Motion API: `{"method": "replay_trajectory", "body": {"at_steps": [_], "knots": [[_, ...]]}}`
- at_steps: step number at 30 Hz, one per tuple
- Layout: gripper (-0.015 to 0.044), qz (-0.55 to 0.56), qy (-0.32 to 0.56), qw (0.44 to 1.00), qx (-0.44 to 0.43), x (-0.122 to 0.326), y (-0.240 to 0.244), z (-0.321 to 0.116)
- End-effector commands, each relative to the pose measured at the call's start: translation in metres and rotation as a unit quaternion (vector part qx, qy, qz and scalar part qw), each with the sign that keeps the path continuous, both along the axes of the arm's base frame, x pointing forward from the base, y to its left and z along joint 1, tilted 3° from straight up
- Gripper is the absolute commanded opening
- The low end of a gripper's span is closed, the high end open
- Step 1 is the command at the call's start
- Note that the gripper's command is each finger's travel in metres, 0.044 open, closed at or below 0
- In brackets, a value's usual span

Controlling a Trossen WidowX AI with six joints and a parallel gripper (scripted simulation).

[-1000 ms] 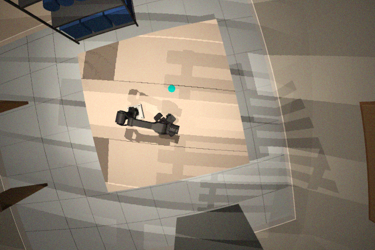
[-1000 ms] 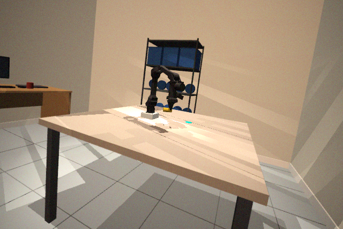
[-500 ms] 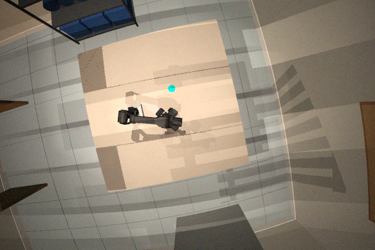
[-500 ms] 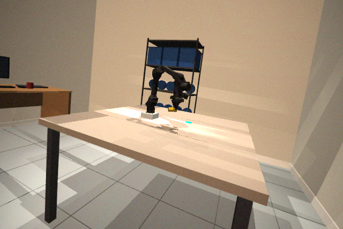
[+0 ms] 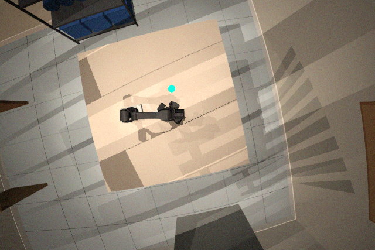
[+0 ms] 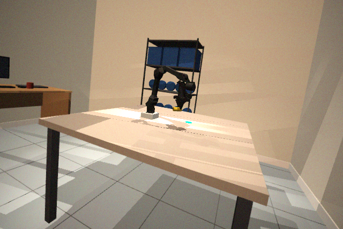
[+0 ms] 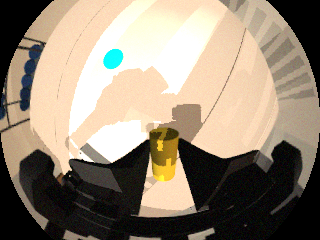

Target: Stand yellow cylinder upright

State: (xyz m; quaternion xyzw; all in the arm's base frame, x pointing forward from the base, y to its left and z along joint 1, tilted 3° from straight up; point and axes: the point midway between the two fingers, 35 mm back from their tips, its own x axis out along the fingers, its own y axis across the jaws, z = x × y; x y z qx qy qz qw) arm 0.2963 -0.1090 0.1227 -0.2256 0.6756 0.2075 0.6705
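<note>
In the wrist view the two dark fingers frame the lower half of the picture, closed on the yellow tall cylinder [image 7: 163,154], which sits between them with its open-looking end toward the camera. The cylinder is lifted clear of the tabletop [image 7: 220,74]; its shadow falls on the wood just beyond it. In the exterior view it shows as a small yellow piece [image 6: 176,108] held sideways at the tip of the gripper [image 6: 178,107], above the surface rather than lying on it.

Farther out, up and to the left in the wrist view, lies the cyan circle [image 7: 112,59], flat on the wood and well apart from the cylinder. From above, the circle [image 5: 171,88] is near the gripper end of the arm [image 5: 151,115] but not under it. The arm's white base plate [image 6: 149,115] rests on the tabletop [image 6: 193,148]. Behind the table stands a black shelf rack [image 6: 171,74] with blue bins.
</note>
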Motion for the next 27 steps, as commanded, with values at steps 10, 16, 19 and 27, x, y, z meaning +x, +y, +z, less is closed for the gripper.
{"method": "replay_trajectory", "body": {"at_steps": [10,16,19,27], "knots": [[0.0105,0.043,-0.004,0.999,0.003,0.021,0.032,0.003],[0.0105,0.064,-0.006,0.998,0.004,0.029,0.049,0.004],[0.0105,0.075,-0.006,0.997,0.004,0.033,0.057,0.005],[0.0105,0.1,-0.005,0.995,0.006,0.042,0.079,0.006]]}}
